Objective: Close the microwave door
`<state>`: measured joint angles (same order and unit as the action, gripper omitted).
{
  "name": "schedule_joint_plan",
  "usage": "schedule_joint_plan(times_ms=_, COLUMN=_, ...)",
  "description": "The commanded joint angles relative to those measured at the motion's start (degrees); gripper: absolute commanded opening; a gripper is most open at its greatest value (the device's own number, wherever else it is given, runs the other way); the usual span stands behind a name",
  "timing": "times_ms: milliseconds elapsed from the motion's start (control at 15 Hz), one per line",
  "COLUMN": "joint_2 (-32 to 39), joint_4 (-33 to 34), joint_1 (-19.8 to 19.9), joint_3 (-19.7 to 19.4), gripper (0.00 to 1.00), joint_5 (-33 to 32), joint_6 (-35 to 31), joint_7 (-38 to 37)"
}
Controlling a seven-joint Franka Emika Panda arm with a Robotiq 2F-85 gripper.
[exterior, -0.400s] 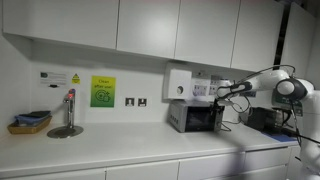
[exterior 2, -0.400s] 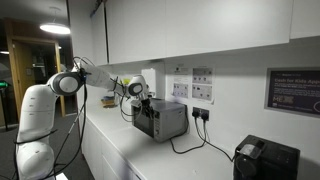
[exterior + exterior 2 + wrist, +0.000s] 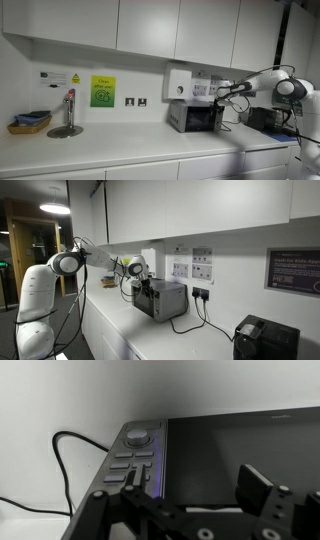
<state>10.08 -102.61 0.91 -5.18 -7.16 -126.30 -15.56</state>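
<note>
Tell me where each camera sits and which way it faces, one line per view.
In an exterior view: faces the wall across the counter; the microwave right of centre, the arm entering from the right.
In an exterior view: looks along the counter; the arm stands left, the gripper at the microwave.
Wrist view: close on the microwave door and control knob; fingers at bottom.
All three share the microwave.
</note>
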Motion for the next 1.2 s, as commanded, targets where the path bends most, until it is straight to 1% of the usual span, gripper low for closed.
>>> schedule_joint_plan(times_ms=0, joint_2=-6.16, joint_4=-3.40, joint_1=0.65, joint_3=2.56, gripper=1.00, joint_5=8.63, joint_6=3.86, joint_7=5.94)
schedule_joint_plan(times_ms=67, joint_2=-6.70, joint_4=-3.46, joint_1=0.59, joint_3=3.02, gripper=1.00, joint_5=11.84, joint_6=5.14, joint_7=7.28)
schedule_joint_plan(times_ms=333, joint_2=-10.24, joint_4=-2.75, joint_1=0.46, joint_3=4.55, gripper=1.00, joint_5=24.94, joint_6=15.35, joint_7=14.86)
schedule_joint_plan(times_ms=467, joint_2=-11.82, joint_4=-2.45, joint_1=0.16, joint_3=4.63, gripper=1.00, joint_5=27.75, joint_6=19.66, joint_7=16.01)
schedule_joint_plan(times_ms=600, joint_2=-12.93, joint_4=-2.46, joint_1=0.02, joint_3=4.50, gripper=1.00, joint_5=28.22, joint_6=23.02, joint_7=17.01)
schedule_joint_plan(times_ms=733, joint_2=-13.71, joint_4=-2.48, joint_1=-0.08, joint_3=4.44, gripper=1.00, joint_5=27.27, joint_6=25.51, joint_7=17.78)
schedule_joint_plan(times_ms=933, joint_2=-15.37, joint_4=-3.81, joint_1=-0.40, joint_3=4.78, gripper=1.00, joint_5=23.10, joint_6=25.81, joint_7=19.39)
schedule_joint_plan(times_ms=1133, joint_2=-17.03, joint_4=-5.85, joint_1=-0.69, joint_3=5.12, gripper=1.00, joint_5=19.08, joint_6=24.10, joint_7=21.05)
